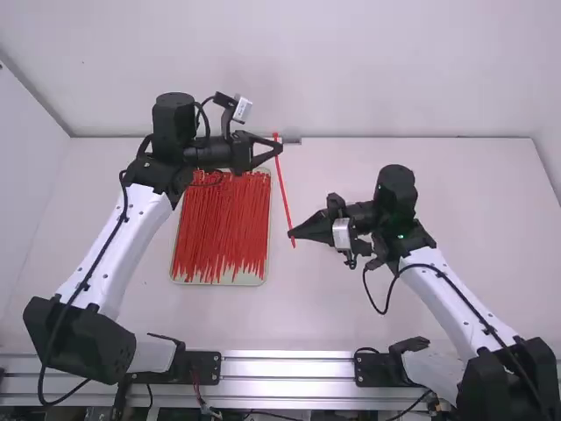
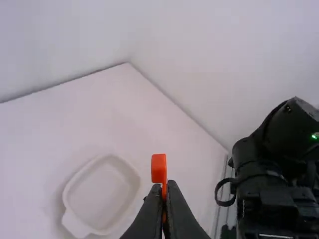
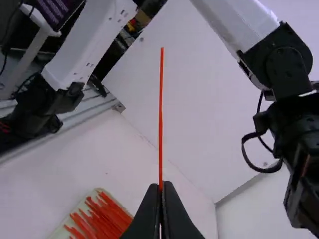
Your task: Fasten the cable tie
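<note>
Step in hand: tie picked, held in the air, not yet looped. Threading has not begun.

- Tie (image 1: 284,189): one red strap, straight and thin, hanging clear of the bench (image 1: 456,193) between the two grippers, just off the edge of the tray (image 1: 219,282).
- Left gripper (image 1: 273,151): fingers together, clamped on the tie right under its head (image 2: 158,168). The head is a small blocky tab, orange-red, standing free above the fingertips in the left wrist view.
- Right gripper (image 1: 293,233): fingers together, clamped on the tie close to its tail end. A short tip pokes out past the fingers in the high view. In the right wrist view the strap runs dead straight away from the pads.
- Tray: flat, pale, rounded corners. Carries a dense sheaf of spare ties (image 1: 223,224), all red, lying parallel.
- Dish (image 2: 99,199): shallow, white, rounded-square, with a small lip or handle. Sits on the bench beyond the left gripper.

Next move, as I judge it: the tail must be brought round in a curve to meet the head, tip lined up with the slot, then pushed through. The slot itself is too small to make out, so which face it opens on is unknown.

Materials: the tie looks like smooth, springy plastic, stiff enough to hold straight under its own weight. It will likely resist bending and may twist in the pads. The bench is matt white and plain. Gripper fingers are black, tapered and hard-looking.
</note>
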Motion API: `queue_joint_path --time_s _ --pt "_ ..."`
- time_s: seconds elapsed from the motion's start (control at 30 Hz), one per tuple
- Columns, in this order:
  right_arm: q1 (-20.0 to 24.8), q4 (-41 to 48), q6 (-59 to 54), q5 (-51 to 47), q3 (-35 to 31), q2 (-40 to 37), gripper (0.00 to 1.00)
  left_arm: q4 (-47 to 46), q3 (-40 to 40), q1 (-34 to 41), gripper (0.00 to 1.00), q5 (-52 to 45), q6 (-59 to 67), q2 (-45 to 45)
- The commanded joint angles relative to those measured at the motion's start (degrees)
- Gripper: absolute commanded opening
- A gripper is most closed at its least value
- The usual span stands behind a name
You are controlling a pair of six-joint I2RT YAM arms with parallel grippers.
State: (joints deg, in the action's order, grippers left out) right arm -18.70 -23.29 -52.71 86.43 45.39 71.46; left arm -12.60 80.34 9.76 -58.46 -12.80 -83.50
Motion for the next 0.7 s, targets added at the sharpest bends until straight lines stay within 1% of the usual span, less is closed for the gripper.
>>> queue_joint_path --time_s 0.0,0.07,0.13,0.17,0.2,0.23,0.3,0.43,0.53,0.57,0.6,0.63,0.67 --pt "-1.27 0.31 0.33 2.97 -0.42 1.40 0.00 0.61 -0.17 -0.33 0.02 0.94 2.40 -0.15" --pt "-1.75 -1.86 3.74 2.95 -0.42 2.14 0.00 0.79 -0.17 -0.33 0.02 0.87 4.22 -0.15" --pt "-1.90 -9.88 16.11 2.93 -0.42 2.82 0.00 1.03 -0.24 -0.35 0.02 0.92 9.53 -0.15" --pt "-1.81 -11.39 18.25 2.80 -0.39 2.91 0.00 1.05 -0.26 -0.33 0.02 0.92 10.36 -0.15" --pt "-1.64 -15.02 23.69 1.90 -0.35 3.15 0.00 1.05 -0.26 -0.33 0.02 0.90 12.33 -0.15" --pt "-1.44 -20.52 32.13 0.24 -0.26 3.19 0.00 1.05 -0.26 -0.33 0.02 0.92 15.21 -0.15" --pt "-1.57 -28.59 45.94 -3.58 -0.24 3.13 0.00 1.38 -0.26 -0.33 0.02 0.90 18.99 -0.15" --pt "-2.01 -41.46 70.14 -10.40 -0.26 3.13 0.00 4.13 -0.26 -0.44 0.02 1.14 23.82 -0.15" --pt "-1.09 -45.72 81.61 -12.94 -0.26 3.13 0.00 6.45 -0.26 -0.33 0.02 1.60 23.89 -0.15" --pt "-0.61 -45.97 85.11 -13.35 -0.26 3.13 0.00 7.37 -0.26 -0.44 0.02 1.40 25.59 -0.15" --pt "-0.07 -45.42 88.17 -13.55 -0.26 3.13 0.00 7.76 -0.26 -0.39 0.02 -0.04 30.08 -0.15" --pt "0.00 -45.31 88.59 -13.53 -0.26 3.13 0.00 7.76 -0.26 -0.37 0.02 -0.28 30.75 -0.15" --pt "0.52 -44.52 90.86 -13.31 -0.26 3.13 0.00 7.76 -0.26 -0.35 0.02 -1.86 34.91 -0.13"
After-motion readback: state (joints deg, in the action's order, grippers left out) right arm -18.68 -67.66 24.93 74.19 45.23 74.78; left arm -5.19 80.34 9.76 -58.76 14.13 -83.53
